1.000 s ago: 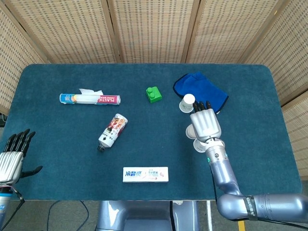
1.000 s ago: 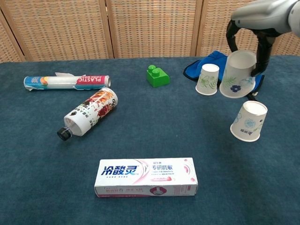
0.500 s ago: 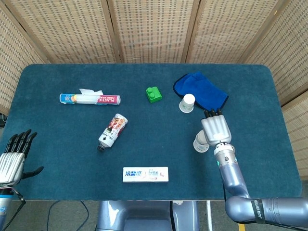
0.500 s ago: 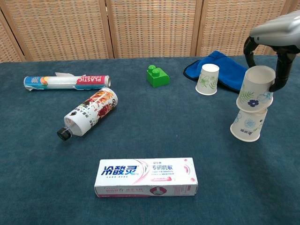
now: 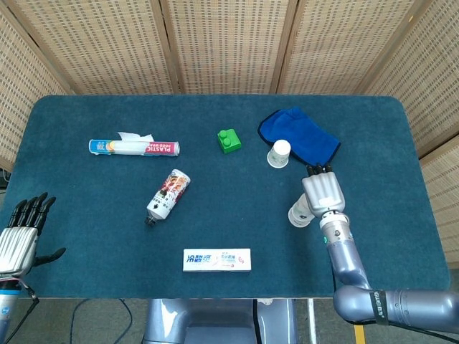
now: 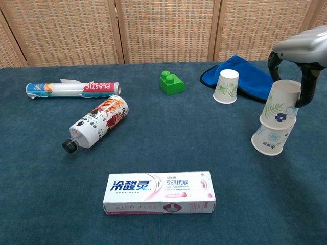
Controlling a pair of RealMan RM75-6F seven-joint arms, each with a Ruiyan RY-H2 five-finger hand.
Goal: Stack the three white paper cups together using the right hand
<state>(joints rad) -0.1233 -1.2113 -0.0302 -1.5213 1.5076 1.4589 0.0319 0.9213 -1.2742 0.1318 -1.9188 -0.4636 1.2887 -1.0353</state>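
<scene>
My right hand (image 6: 300, 65) grips a white paper cup with a blue flower print (image 6: 279, 105) from above, with fingers on both of its sides. That cup sits slightly tilted on top of a second white paper cup (image 6: 270, 139) on the blue table. From the head view the right hand (image 5: 322, 192) covers part of this pair of cups (image 5: 297, 214). The third white paper cup (image 6: 227, 86), with a green leaf print, stands alone further back at the edge of a blue cloth (image 6: 244, 74). My left hand (image 5: 20, 235) hangs open off the table's front left corner.
A green toy brick (image 6: 171, 82) sits left of the third cup. A roll of plastic food wrap (image 6: 74, 89) and a lying bottle (image 6: 96, 123) are on the left. A toothpaste box (image 6: 159, 193) lies near the front edge. A wicker screen stands behind the table.
My right hand carried the flower cup from beside the third cup toward the front, then lowered it onto the second cup, where it now sits deeper. The left hand stayed put.
</scene>
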